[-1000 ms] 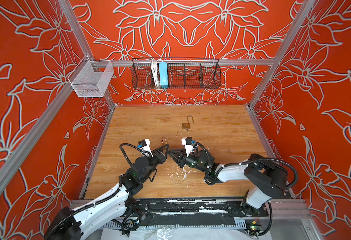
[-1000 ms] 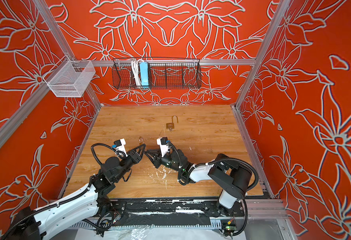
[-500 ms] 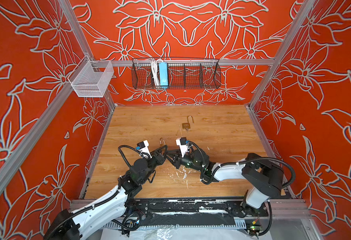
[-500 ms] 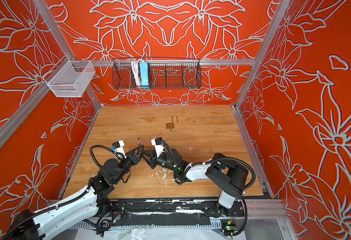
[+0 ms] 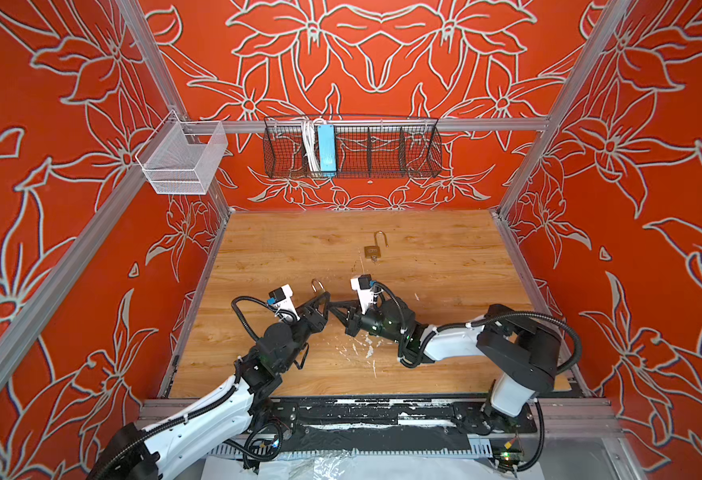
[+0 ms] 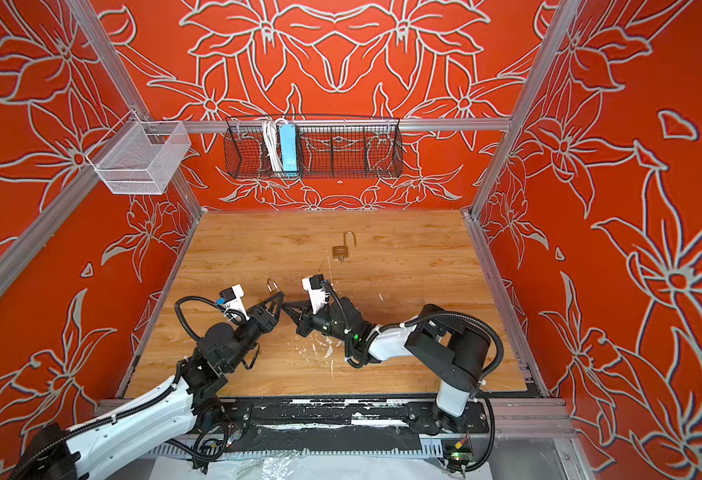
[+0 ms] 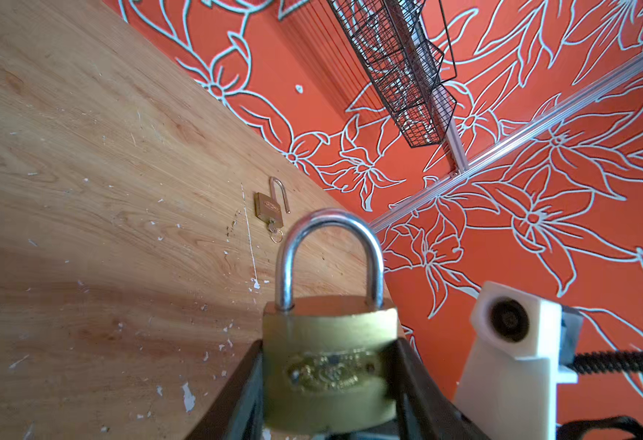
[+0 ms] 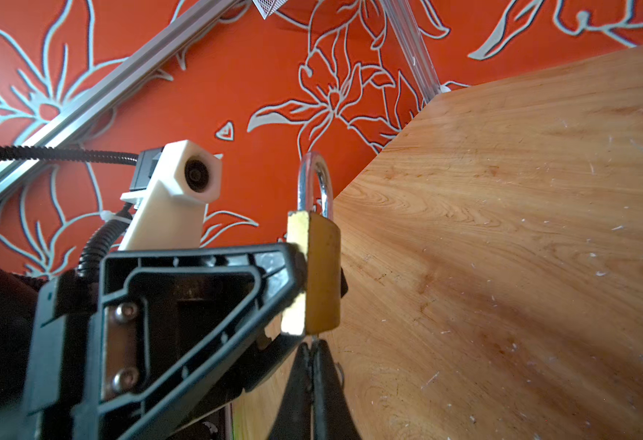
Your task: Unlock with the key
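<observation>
Over the surface (image 6: pixel 403 266), the left gripper (image 6: pixel 278 296) holds a padlock (image 6: pixel 272 285), shackle up; the right gripper (image 6: pixel 285 306), pinched closed, meets it.

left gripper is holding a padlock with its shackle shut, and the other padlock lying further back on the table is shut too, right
Not quite. The far padlock has its shackle swung open, with a key in its base; the left wrist view shows this. The rest stands: the left gripper holds the near padlock, whose shackle is shut.
</observation>
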Controlling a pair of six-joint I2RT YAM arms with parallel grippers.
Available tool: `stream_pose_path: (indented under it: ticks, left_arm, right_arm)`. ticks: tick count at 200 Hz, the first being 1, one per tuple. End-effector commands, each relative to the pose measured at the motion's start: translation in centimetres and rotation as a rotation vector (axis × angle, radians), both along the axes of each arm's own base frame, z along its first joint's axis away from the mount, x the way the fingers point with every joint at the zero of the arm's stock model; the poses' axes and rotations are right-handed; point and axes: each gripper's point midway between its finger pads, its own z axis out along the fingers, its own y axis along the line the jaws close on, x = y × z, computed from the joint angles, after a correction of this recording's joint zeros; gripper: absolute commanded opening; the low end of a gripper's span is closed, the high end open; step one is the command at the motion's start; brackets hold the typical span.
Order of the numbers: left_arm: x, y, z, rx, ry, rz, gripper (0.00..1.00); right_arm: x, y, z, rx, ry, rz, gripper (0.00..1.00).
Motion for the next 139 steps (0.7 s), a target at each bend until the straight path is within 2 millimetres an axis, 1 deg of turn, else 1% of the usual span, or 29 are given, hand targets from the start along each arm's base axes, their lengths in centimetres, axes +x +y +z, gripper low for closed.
stream_pose_path:
  ticks: [1, 19, 47, 66, 82, 96, 116, 135, 139]
  left_arm:
    - [-0.7, 0.0, 3.4, -0.068, -0.13, -0.023, 0.0]
    - [-0.9, 0.2, 3.4, -0.058, -0.152, -0.023, 0.0]
    - [-1.4, 0.1, 3.2, -0.033, -0.184, -0.047, 0.0]
    - [-1.7, -0.2, 3.5, -0.005, -0.227, -0.071, 0.0]
    - [-2.0, -0.4, 3.9, 0.034, -0.282, -0.086, 0.0]
    - [-1.8, -0.3, 3.9, 0.065, -0.291, -0.08, 0.0]
    - [-1.6, 0.0, 4.1, 0.067, -0.295, -0.066, 0.0]
    - [-1.3, 0.3, 4.3, 0.076, -0.277, -0.05, 0.0]
    - [-1.2, 0.3, 4.4, 0.078, -0.271, -0.044, 0.0]
  right_arm:
    - [-0.6, 0.4, 2.3, 0.136, -0.001, 0.074, 0.0]
    - [-0.3, 0.3, 2.5, 0.198, 0.032, 0.096, 0.0]
    - [-0.4, 1.1, 2.4, 0.204, 0.047, 0.133, 0.0]
    - [-0.5, 1.0, 2.8, 0.212, 0.048, 0.137, 0.0]
    - [-0.9, 1.0, 3.7, 0.225, 0.035, 0.157, 0.0]
    - [-1.2, 0.8, 4.4, 0.234, 0.023, 0.168, 0.0]
    - [-1.2, 0.3, 5.1, 0.245, 0.005, 0.148, 0.0]
    - [-1.0, -0.1, 4.6, 0.212, 0.003, 0.124, 0.0]
    - [-0.9, -0.1, 4.3, 0.195, 0.003, 0.119, 0.08]
